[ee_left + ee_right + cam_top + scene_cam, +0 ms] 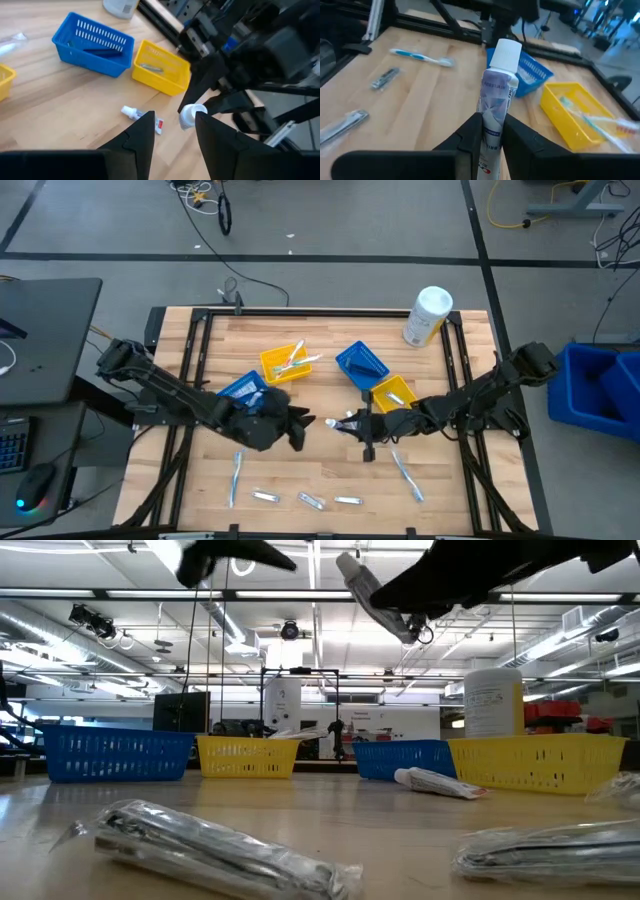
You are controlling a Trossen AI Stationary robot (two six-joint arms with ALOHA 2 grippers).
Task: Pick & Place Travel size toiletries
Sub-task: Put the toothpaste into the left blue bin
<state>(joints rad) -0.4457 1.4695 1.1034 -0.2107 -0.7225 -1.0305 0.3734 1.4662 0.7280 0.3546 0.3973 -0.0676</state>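
My right gripper (492,134) is shut on a white toothpaste tube (497,90) and hovers over the table's middle (365,428). The low view shows that tube (375,590) high above the wood. My left gripper (175,135) is open just left of it (300,425), fingers pointing at the held tube's cap (192,113), touching nothing. A second small tube (142,115) lies flat on the table between the grippers. Two toothbrushes (236,477) (408,477) and several wrapped packets (311,501) lie near the near edge. My right gripper pinches the toothpaste tube's lower body (492,127) between its two fingers, which lie along the tube. The white cap (506,54) points away past the fingertips. The tube is lifted clear of the table and tilted in the low view.
Two yellow bins (285,363) (392,392) and two blue bins (360,363) (243,388) sit mid-table; the left yellow one holds toothbrushes. A large white container (428,315) stands at the far right corner. Bare wood lies between the bins and the near-edge items.
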